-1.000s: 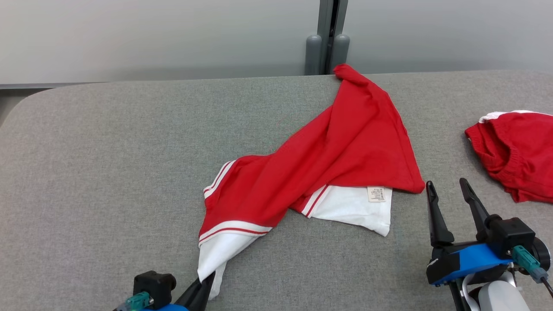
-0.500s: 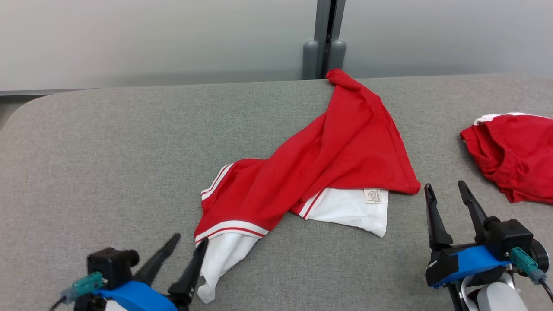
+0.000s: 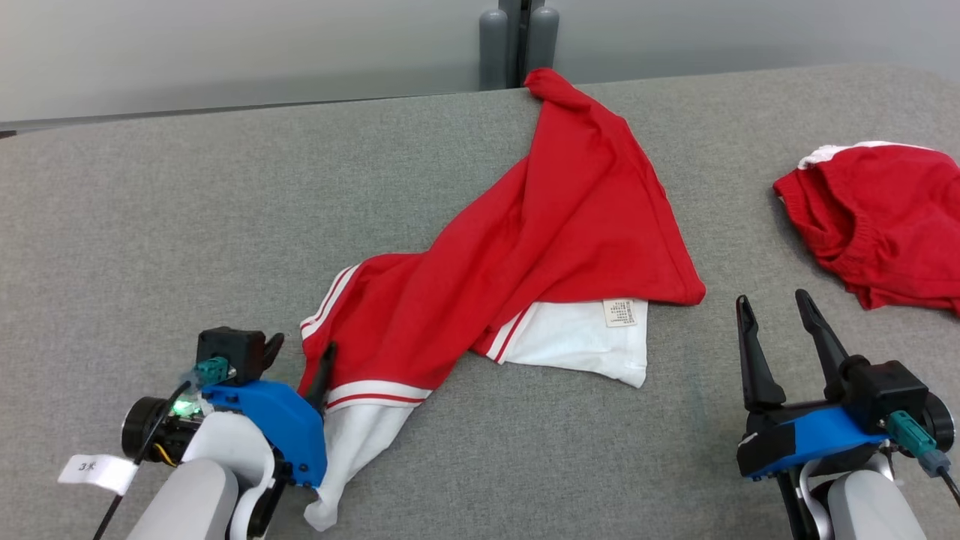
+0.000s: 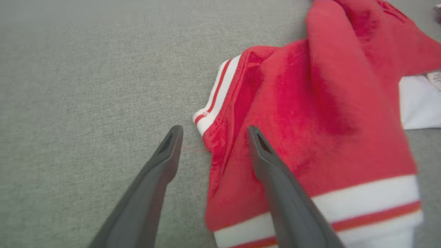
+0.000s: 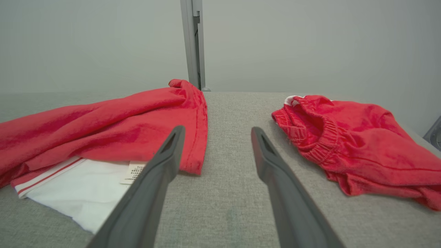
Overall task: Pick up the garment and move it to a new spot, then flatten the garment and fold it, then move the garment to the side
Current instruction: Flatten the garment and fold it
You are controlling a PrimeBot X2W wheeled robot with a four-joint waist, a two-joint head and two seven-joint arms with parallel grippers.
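Observation:
A red garment [image 3: 555, 247] with white panels and red-and-white stripes lies crumpled diagonally on the grey table [image 3: 150, 225], one tip reaching the far edge. My left gripper [image 3: 300, 354] is open at the garment's lower left. In the left wrist view, the left gripper [image 4: 215, 131] straddles the striped edge of the garment [image 4: 310, 120], with one finger over red cloth and the other over bare table. My right gripper [image 3: 772, 300] is open and holds nothing, just right of the garment's red corner. In the right wrist view, the right gripper [image 5: 217, 129] points at bare table beside the garment [image 5: 103, 124].
A second red garment [image 3: 877, 217] with an elastic waistband lies bunched at the right side of the table, also visible [image 5: 361, 144] to the right of my right fingers. A grey post [image 3: 517, 37] stands behind the table's far edge against a pale wall.
My left gripper let go of the garment's white bottom corner, opened, and moved forward to the striped edge. The camera has shifted. The right arm has stayed put.

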